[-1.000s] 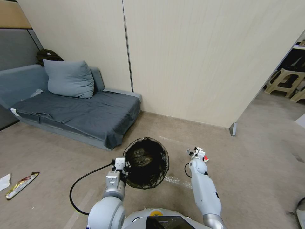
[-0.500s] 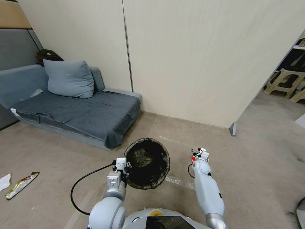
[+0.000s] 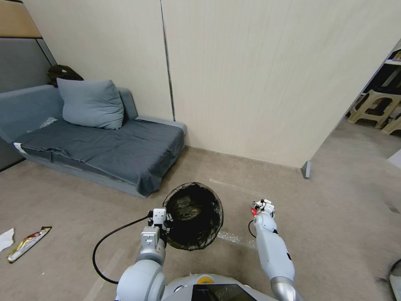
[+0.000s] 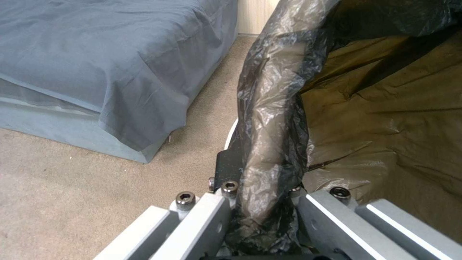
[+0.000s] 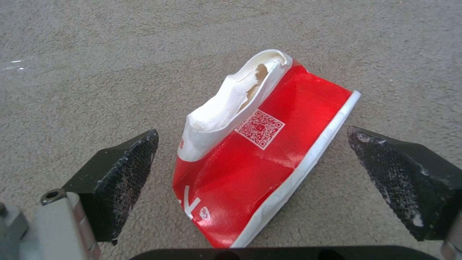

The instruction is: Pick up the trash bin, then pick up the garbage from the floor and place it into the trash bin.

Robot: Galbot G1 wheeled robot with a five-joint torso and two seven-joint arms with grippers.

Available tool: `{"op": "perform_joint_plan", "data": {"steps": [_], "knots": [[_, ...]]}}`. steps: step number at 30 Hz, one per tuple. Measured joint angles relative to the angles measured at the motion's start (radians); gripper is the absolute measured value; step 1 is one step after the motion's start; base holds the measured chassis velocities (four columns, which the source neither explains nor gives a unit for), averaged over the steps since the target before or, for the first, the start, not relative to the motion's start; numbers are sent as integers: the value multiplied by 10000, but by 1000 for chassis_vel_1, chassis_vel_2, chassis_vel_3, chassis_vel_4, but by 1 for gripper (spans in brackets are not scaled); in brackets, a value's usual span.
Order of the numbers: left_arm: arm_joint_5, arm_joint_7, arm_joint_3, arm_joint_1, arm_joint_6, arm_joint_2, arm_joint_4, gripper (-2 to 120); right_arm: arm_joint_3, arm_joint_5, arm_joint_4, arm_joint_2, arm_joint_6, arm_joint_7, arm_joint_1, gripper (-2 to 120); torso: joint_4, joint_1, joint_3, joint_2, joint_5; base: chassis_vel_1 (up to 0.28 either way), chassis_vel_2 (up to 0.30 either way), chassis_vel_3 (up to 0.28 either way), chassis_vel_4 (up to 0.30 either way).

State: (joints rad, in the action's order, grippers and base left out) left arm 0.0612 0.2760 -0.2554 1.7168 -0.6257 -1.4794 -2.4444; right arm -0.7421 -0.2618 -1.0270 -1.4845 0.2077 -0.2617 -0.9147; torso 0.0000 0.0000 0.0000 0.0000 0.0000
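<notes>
The trash bin (image 3: 193, 215), round and lined with a dark bag, is in front of me at centre. My left gripper (image 3: 161, 218) is shut on its bag-covered rim (image 4: 267, 108), with the rim pinched between the fingers (image 4: 202, 216). To its right, a red-and-white wrapper (image 5: 260, 151) lies on the carpet, a piece of the garbage. My right gripper (image 5: 252, 144) hangs low over it, open, with one dark pad (image 5: 120, 173) on each side and apart from it. From the head, the right gripper (image 3: 261, 205) covers most of the wrapper (image 3: 253, 211).
A snack wrapper (image 3: 28, 242) and a white tissue (image 3: 6, 238) lie on the floor at far left. A grey sofa (image 3: 104, 146) with a pillow stands behind the bin, along a beige wall. Plastic stools (image 3: 374, 106) are at far right. A black cable (image 3: 104, 244) loops from my left arm.
My right gripper has shifted slightly right and toward me, settling over the red wrapper. The bin in my left gripper has barely moved.
</notes>
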Motion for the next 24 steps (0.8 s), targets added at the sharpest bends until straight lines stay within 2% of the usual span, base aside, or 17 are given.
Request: {"op": "perform_joint_plan", "data": {"steps": [3,13,16,20,23,24], "knots": [[35,-4,32,24,7,0,2,0,34,-3,226,60,-179,257,128,86,-1,0,0,0,1,0,0,0,0],[65,-8,41,33,17,-2,32,0,94,66,424,14,-278,356,357,84,0,0,0,0,0,0,0,0,0],[90,-9,69,38,22,-4,46,0,103,181,611,-28,-357,380,433,69,0,0,0,0,0,0,0,0,0],[92,-11,66,52,25,0,46,0,105,239,713,-41,-417,386,448,63,0,0,0,0,0,0,0,0,0],[93,-12,40,82,38,11,36,0,98,275,823,-40,-506,397,467,46,0,0,0,0,0,0,0,0,0],[93,-12,40,82,38,11,36,0,98,275,823,-40,-506,397,467,46,0,0,0,0,0,0,0,0,0]]}}
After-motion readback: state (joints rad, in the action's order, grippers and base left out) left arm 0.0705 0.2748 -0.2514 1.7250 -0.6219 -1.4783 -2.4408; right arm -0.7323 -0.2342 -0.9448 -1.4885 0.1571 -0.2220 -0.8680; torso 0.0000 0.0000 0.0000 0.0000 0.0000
